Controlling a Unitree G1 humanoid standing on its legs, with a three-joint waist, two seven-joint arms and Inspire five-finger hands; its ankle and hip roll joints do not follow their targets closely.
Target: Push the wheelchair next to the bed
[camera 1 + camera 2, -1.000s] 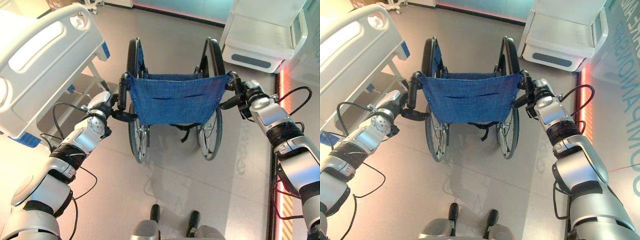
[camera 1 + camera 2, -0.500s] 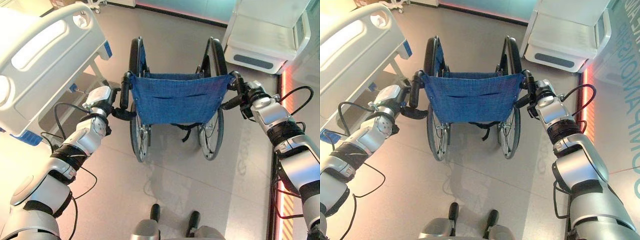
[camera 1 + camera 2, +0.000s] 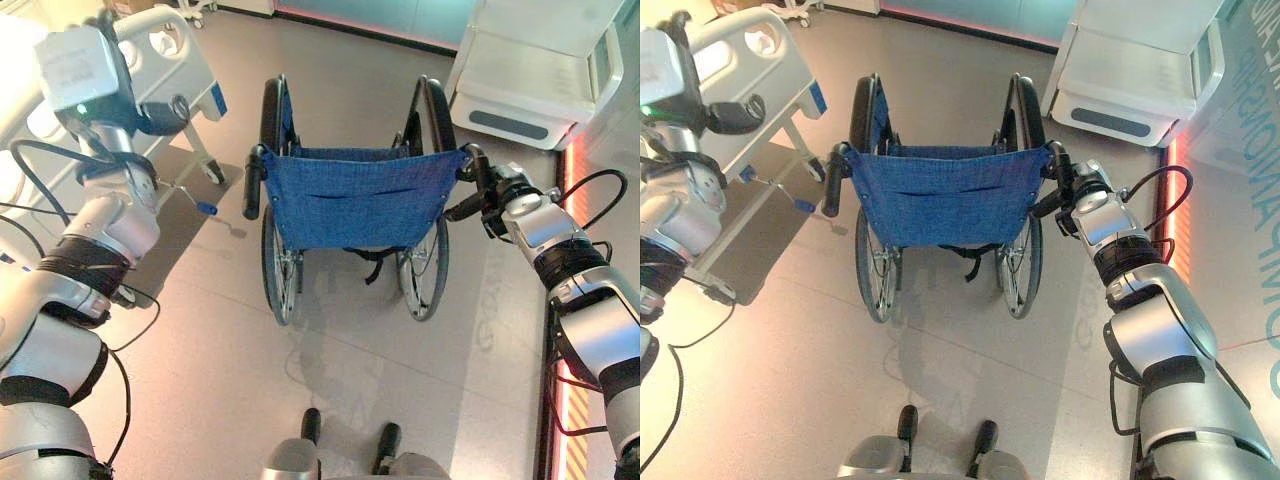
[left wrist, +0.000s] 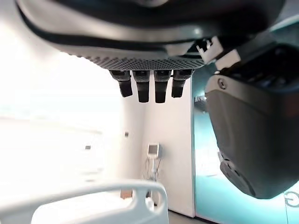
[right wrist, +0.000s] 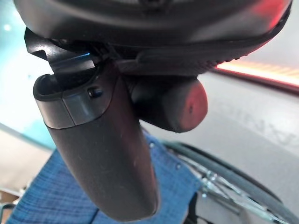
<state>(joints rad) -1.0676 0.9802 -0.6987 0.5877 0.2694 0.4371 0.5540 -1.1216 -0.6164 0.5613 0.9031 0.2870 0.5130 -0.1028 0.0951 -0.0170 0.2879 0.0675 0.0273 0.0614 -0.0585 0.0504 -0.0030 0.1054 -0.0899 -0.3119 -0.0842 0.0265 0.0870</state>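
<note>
Wheelchair [image 3: 350,200], blue fabric backrest, stands on the grey floor [image 3: 330,370] with its back toward the robot; black wheels either side. Bed [image 3: 750,45], white with moulded rail, just beside the wheelchair's left side, angled away. White cabinet-like unit [image 3: 540,70] beyond the wheelchair's right front, apart from it.

Right hand [image 3: 487,188] at the wheelchair's right push handle [image 5: 180,105], open at the grip, thumb straight, not closed round it. Left push handle [image 3: 252,183] bare, nothing on it.

Left hand [image 4: 154,86] raised well above and left of the wheelchair, over the bed rail; fingers straight, relaxed, holding nothing.
</note>
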